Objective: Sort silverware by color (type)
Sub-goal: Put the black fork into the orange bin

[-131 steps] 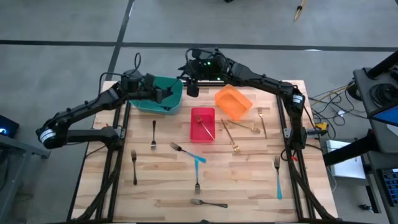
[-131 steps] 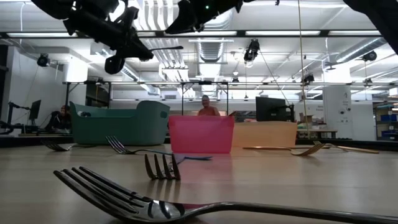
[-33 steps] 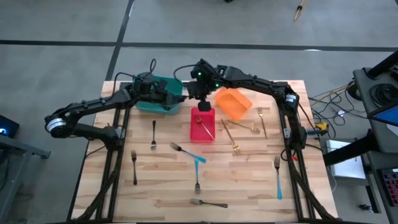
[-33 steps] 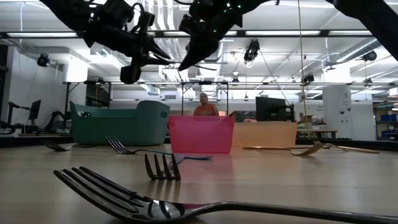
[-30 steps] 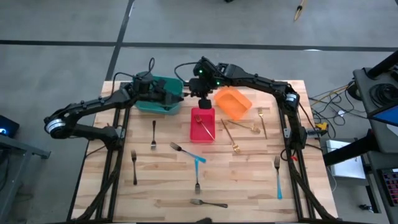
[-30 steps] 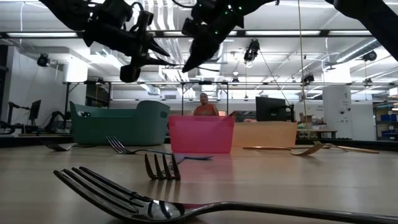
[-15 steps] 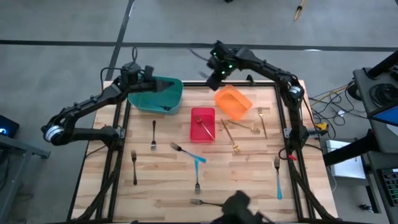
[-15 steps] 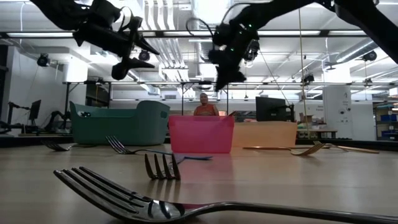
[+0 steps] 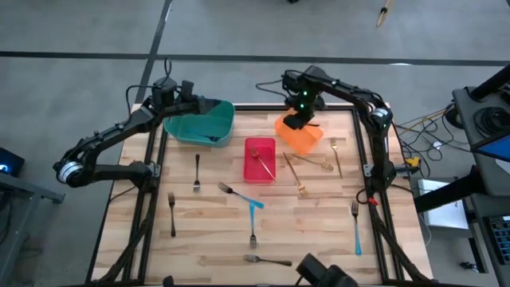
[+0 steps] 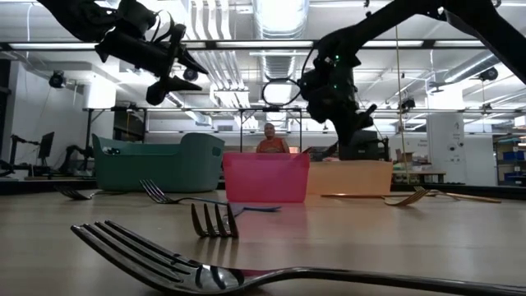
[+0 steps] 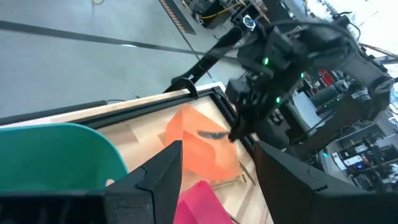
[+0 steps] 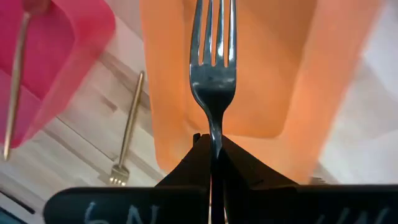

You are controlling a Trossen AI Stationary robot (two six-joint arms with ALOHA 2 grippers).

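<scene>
Right jaws (image 12: 211, 152) pinching silver fork (image 12: 212, 68) — above orange bin (image 12: 261, 74)

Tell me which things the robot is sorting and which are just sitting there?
Sorting:
- silver fork pinched in the right claw over the orange bin
- gold forks on the table
- blue-handled forks
- dark forks

Just there:
- red bin
- teal bin, under the open left claw

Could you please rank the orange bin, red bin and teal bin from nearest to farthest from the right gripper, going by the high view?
1. Orange bin, right under the right gripper.
2. Red bin, table middle.
3. Teal bin, far left.
</scene>
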